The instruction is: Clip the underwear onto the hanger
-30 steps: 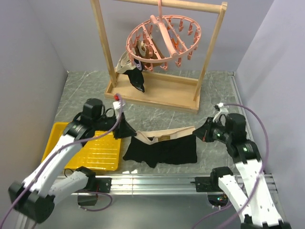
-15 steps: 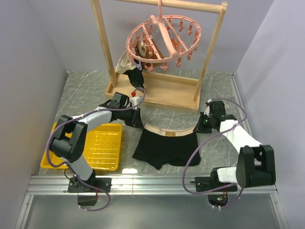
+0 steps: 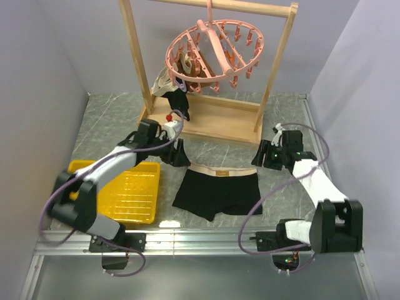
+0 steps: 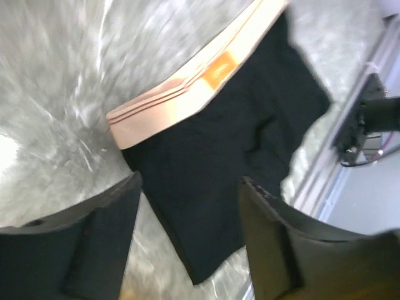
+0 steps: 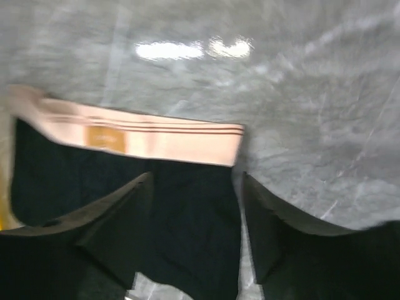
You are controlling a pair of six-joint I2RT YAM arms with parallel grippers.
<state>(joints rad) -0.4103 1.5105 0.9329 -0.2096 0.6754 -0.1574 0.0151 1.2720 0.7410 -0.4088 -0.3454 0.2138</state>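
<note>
The underwear (image 3: 215,192), black with a tan-pink waistband, lies flat on the marble table with the band toward the rack. My left gripper (image 3: 179,155) hovers open just off its left band corner, holding nothing. My right gripper (image 3: 262,156) stands open by the right band corner, also holding nothing. In the left wrist view the underwear (image 4: 262,125) shows on the table beyond the parted fingers (image 4: 94,244). The right wrist view looks down on the waistband (image 5: 156,137) past its spread fingers (image 5: 275,231). The salmon-pink hanger (image 3: 212,53) hangs tilted from the rack's top bar.
The wooden rack (image 3: 203,122) stands at the back middle, its base just behind both grippers. A dark garment with a cream band (image 3: 174,90) hangs from the hanger's left side. A yellow tray (image 3: 128,195) sits at the front left, next to the underwear.
Both grippers carried the underwear toward the rack while shut on its waistband corners, then opened and let go. It now lies spread flat.
</note>
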